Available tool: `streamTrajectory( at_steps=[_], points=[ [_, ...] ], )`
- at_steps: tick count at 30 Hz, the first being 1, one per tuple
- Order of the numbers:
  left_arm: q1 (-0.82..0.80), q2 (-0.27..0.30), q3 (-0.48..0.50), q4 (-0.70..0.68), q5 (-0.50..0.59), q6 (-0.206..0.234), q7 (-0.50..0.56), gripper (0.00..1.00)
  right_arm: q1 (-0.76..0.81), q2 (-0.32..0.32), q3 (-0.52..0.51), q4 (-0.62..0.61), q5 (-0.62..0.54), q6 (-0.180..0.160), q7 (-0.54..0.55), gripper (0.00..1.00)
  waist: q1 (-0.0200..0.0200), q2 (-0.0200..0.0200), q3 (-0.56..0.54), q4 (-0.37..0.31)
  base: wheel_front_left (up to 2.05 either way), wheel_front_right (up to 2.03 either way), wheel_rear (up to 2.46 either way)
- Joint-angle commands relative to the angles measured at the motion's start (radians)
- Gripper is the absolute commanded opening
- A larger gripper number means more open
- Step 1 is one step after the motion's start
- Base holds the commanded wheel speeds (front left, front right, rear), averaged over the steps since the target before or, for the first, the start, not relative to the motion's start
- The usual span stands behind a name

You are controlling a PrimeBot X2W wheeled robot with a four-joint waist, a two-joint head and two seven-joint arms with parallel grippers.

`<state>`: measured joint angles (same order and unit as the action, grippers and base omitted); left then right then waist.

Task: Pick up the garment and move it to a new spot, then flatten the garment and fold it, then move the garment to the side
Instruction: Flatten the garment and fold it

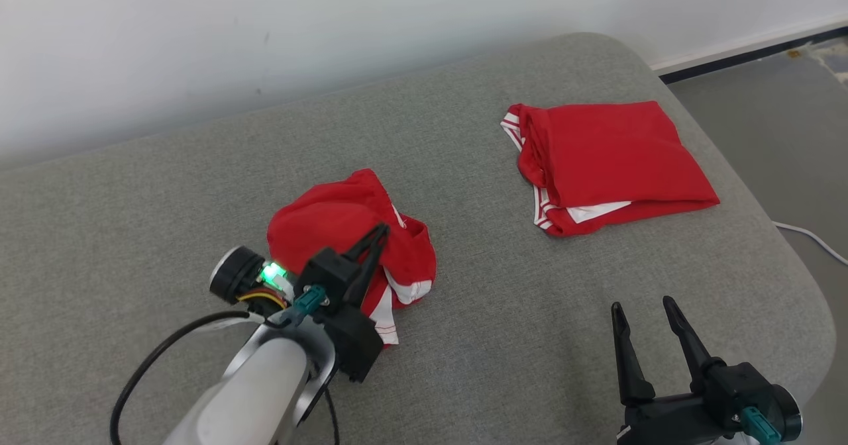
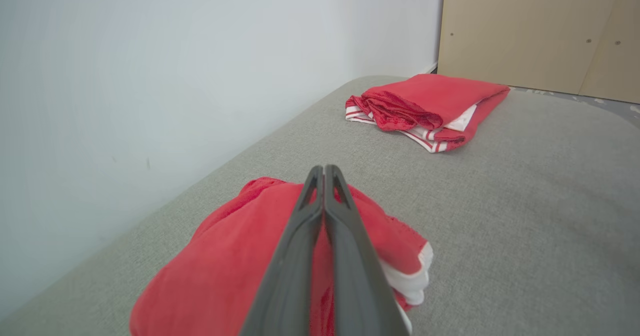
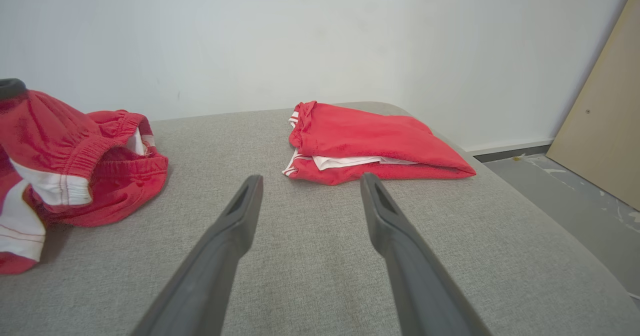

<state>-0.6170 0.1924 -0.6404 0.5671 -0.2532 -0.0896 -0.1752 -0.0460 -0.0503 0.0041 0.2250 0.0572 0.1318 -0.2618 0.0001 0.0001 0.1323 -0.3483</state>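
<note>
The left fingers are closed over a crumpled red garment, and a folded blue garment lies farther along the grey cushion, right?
Not blue: the folded garment is red with white trim, as the head view shows. The rest holds.

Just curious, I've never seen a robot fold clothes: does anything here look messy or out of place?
Yes. The red garment with white trim under the left gripper lies bunched in a heap on the grey fabric cushion, while the other red garment is folded flat. Nothing looks spilled or damaged.
</note>
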Motion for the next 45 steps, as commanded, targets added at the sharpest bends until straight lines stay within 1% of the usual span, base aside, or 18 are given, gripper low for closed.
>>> streamTrajectory(
  at_steps=[1,6,12,14,16,17,18,19,23,26,27,29,32,37,38,39,44,45],
  points=[
    [-0.030,-0.018,0.002,-0.001,-0.015,-0.006,-0.013,0.00,-0.014,0.000,0.000,-0.002,0.005,-0.003,-0.004,1.00,-0.0001,-0.0001,-0.003,0.009,0.00,0.00,0.00],
    [-0.125,-0.062,0.003,-0.029,-0.027,-0.014,-0.039,0.00,-0.010,0.000,0.001,0.002,0.007,-0.003,-0.004,1.00,-0.0001,-0.0001,-0.011,0.028,0.00,0.00,0.00],
    [-0.289,-0.112,0.004,-0.095,-0.040,-0.021,-0.057,0.00,-0.011,0.000,0.005,0.007,0.010,-0.003,-0.004,1.00,-0.0001,-0.0001,-0.026,0.042,0.00,0.00,0.00],
    [-0.336,-0.123,0.019,-0.122,-0.059,-0.012,-0.063,0.00,-0.009,0.000,0.006,0.008,0.012,-0.003,-0.004,1.00,-0.0001,-0.0001,-0.032,0.047,0.00,0.00,0.00],
    [-0.365,-0.132,0.041,-0.155,-0.096,0.007,-0.070,0.00,-0.004,0.000,0.002,0.010,0.013,-0.003,-0.004,1.00,-0.0001,-0.0001,-0.039,0.056,0.00,0.00,0.00],
    [-0.365,-0.132,0.041,-0.155,-0.096,0.007,-0.070,0.00,-0.004,0.000,0.002,0.010,0.013,-0.003,-0.004,1.00,-0.0001,-0.0001,-0.039,0.056,0.00,0.00,0.00],
    [-0.372,-0.138,0.064,-0.188,-0.135,0.034,-0.074,0.00,0.003,0.000,0.000,0.012,0.013,-0.003,-0.004,1.00,-0.0001,-0.0001,-0.045,0.070,0.00,0.00,0.00],
    [-0.372,-0.138,0.064,-0.188,-0.135,0.034,-0.074,0.00,0.003,0.000,0.000,0.012,0.013,-0.003,-0.004,1.00,-0.0001,-0.0001,-0.045,0.070,0.00,0.00,0.00],
    [-0.268,-0.139,0.092,-0.190,-0.224,0.089,-0.062,0.00,0.005,0.000,-0.003,0.008,0.017,-0.003,-0.004,1.00,-0.0001,-0.0001,-0.045,0.111,0.00,0.00,0.00],
    [-0.156,-0.134,0.118,-0.142,-0.284,0.117,-0.051,0.00,0.000,0.000,-0.005,0.006,0.009,-0.003,-0.004,1.00,-0.0001,-0.0001,-0.041,0.149,0.00,0.00,0.00],
    [-0.114,-0.123,0.122,-0.115,-0.293,0.124,-0.047,0.00,-0.001,0.000,-0.005,0.006,0.007,-0.003,-0.004,1.00,-0.0001,-0.0001,-0.039,0.162,0.00,0.00,0.00],
    [-0.035,-0.109,0.140,-0.064,-0.330,0.132,-0.049,0.00,-0.005,0.000,-0.004,0.003,0.003,-0.003,-0.004,1.00,-0.0001,-0.0001,-0.037,0.187,0.00,0.00,0.00],
    [0.042,-0.080,0.162,0.015,-0.355,0.127,-0.055,0.00,-0.012,0.000,-0.003,0.001,-0.004,-0.003,-0.004,1.00,-0.0001,-0.0001,-0.034,0.223,0.00,0.00,0.00],
    [0.091,-0.041,0.193,0.118,-0.376,0.135,-0.067,0.00,-0.008,0.000,-0.001,0.006,-0.007,-0.003,-0.004,1.00,-0.0001,-0.0001,-0.036,0.273,0.00,0.00,0.00],
    [0.095,-0.036,0.200,0.139,-0.383,0.140,-0.059,0.66,-0.009,0.000,0.002,0.008,-0.007,-0.003,-0.003,1.00,-0.0001,-0.0001,-0.037,0.278,0.00,0.00,0.00],
    [0.092,-0.032,0.208,0.151,-0.388,0.140,-0.059,1.00,-0.010,0.000,0.004,0.009,-0.004,-0.003,-0.003,1.00,-0.0001,-0.0001,-0.038,0.283,0.00,0.00,0.00],
    [0.061,-0.003,0.238,0.183,-0.405,0.159,-0.040,1.00,-0.003,0.000,0.004,0.014,-0.002,-0.003,-0.003,1.00,-0.0001,-0.0001,-0.047,0.295,0.00,0.00,0.00],
    [0.057,0.000,0.242,0.180,-0.413,0.154,-0.028,1.00,0.000,0.000,0.004,0.015,-0.002,-0.003,-0.003,1.00,-0.0001,-0.0001,-0.049,0.295,0.00,0.00,0.00]
  ],
)
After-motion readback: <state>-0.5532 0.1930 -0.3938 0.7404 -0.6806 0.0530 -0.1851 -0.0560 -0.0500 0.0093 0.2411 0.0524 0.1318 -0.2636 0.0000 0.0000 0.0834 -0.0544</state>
